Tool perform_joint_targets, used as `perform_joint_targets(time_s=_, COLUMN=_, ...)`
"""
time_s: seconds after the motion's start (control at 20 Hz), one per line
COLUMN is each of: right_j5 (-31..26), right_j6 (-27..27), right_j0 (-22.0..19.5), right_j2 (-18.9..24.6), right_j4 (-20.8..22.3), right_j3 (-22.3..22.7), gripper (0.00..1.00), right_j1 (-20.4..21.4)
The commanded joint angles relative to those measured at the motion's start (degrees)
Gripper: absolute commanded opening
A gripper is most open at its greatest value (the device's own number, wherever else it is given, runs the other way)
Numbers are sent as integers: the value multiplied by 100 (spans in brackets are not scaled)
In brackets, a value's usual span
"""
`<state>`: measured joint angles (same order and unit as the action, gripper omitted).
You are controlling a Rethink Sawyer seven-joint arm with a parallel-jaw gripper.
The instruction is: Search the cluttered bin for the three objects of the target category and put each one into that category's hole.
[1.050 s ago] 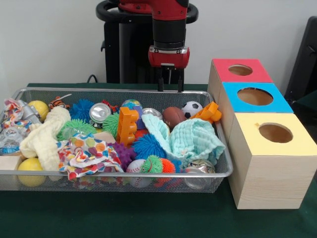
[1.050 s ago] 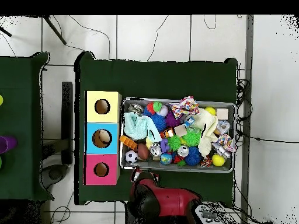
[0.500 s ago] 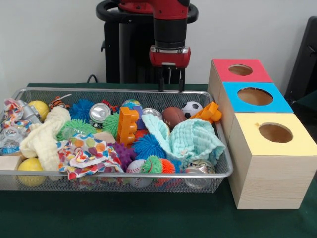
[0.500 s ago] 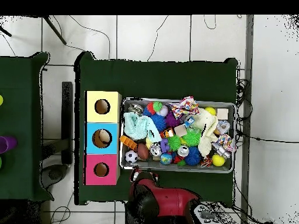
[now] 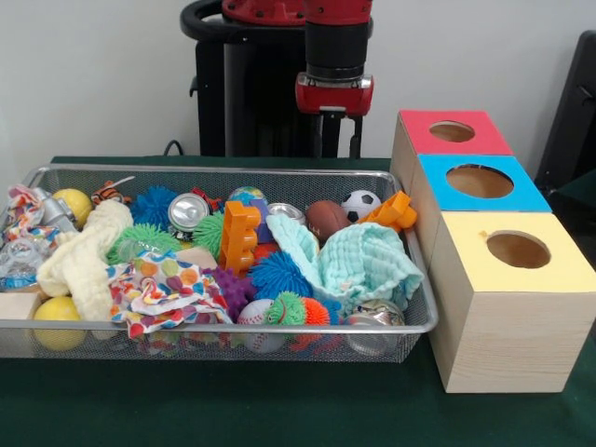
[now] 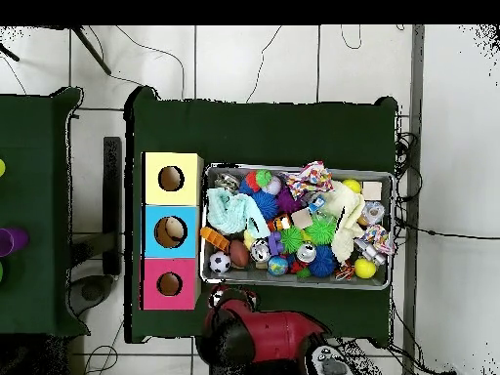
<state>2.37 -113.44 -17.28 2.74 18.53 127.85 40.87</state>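
A wire mesh bin (image 5: 233, 169) holds a heap of toys: a soccer ball (image 5: 360, 203), a brown football (image 5: 326, 219), a baseball (image 5: 253, 312), spiky rubber balls, yellow balls, metal cans, orange blocks and cloths. Beside it stand three wooden boxes with round holes, topped red (image 5: 419, 140), blue (image 5: 521, 196) and yellow (image 5: 559, 270). My gripper (image 5: 337, 149) hangs behind the bin's far rim, above the table and left of the red box, open with nothing between its fingers. Overhead, the gripper (image 6: 220, 298) sits just outside the bin (image 6: 293, 167), near the soccer ball (image 6: 221, 262).
A mint-green cloth (image 5: 368, 261) covers the bin's right part and a cream cloth (image 5: 84, 256) lies at its left. A dotted cloth (image 5: 163, 289) lies at the front. Green cloth covers the table (image 5: 279, 400). A second green table (image 6: 34, 195) stands to the side.
The gripper has risen and shifted to the right in the front view, away from the bin's far rim and toward the red box. Nothing in the bin has moved.
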Motion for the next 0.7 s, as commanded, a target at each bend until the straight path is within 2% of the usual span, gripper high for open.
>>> perform_joint_targets(time_s=0.05, right_j5=-1053, right_j6=-359, right_j0=84, right_j2=497, right_j4=-297, right_j3=-293, gripper=100, right_j1=764)
perform_joint_targets(time_s=0.35, right_j5=-1296, right_j6=-418, right_j0=75, right_j2=524, right_j4=-298, right_j3=-303, gripper=100, right_j1=999)
perform_joint_targets(time_s=0.7, right_j5=-1538, right_j6=-375, right_j0=45, right_j2=566, right_j4=-391, right_j3=-487, gripper=100, right_j1=957)
